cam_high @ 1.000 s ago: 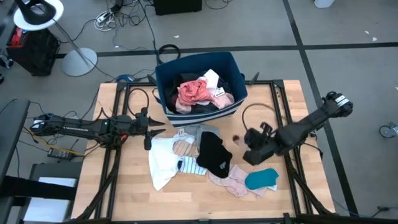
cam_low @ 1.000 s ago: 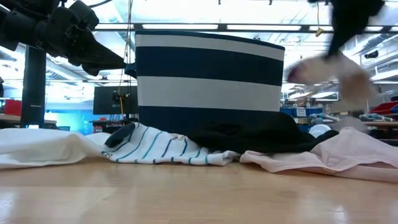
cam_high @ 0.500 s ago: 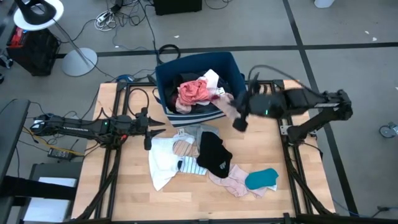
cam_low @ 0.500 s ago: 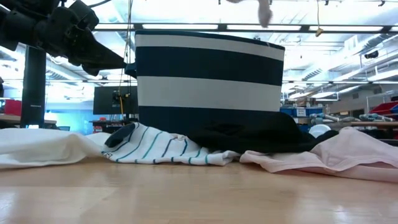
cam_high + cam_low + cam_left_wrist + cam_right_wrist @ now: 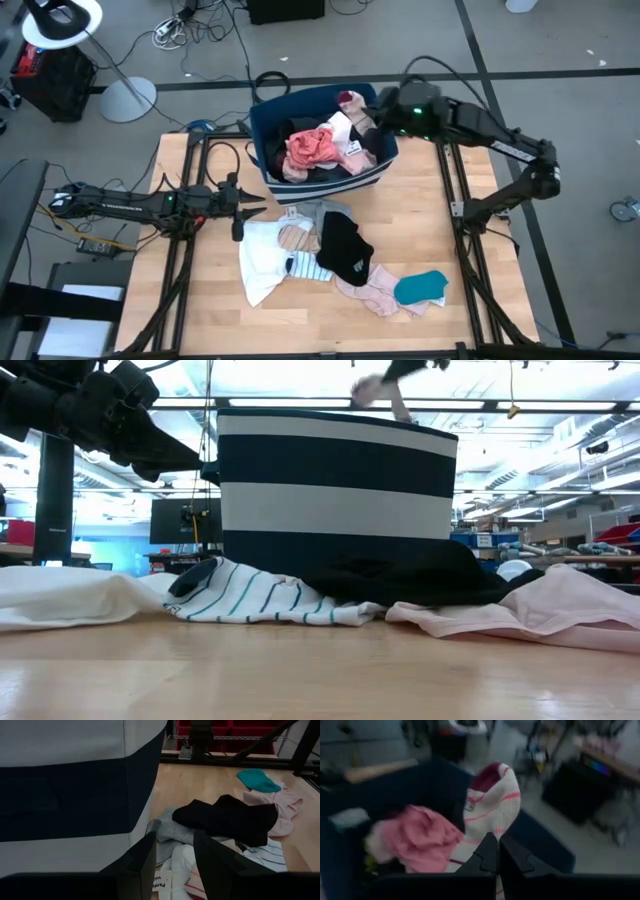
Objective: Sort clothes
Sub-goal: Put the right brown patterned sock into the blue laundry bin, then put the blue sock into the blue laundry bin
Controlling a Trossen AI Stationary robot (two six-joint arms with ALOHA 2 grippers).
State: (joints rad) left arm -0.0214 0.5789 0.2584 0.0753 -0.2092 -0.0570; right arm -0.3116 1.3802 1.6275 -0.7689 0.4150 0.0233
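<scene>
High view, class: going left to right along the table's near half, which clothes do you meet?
White garment → black garment → pink garment → teal garment.

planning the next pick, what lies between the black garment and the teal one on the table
A pale pink garment lies between the black garment and the teal garment, seen in the high view.

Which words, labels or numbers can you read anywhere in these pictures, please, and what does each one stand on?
"Pant": start of a handwritten white paper tag beside the left gripper; the line below it begins "w" and the rest is cut off.
White tag on the clothes in the bin: too small to read.
White mark on the black garment: too small to read.
</scene>
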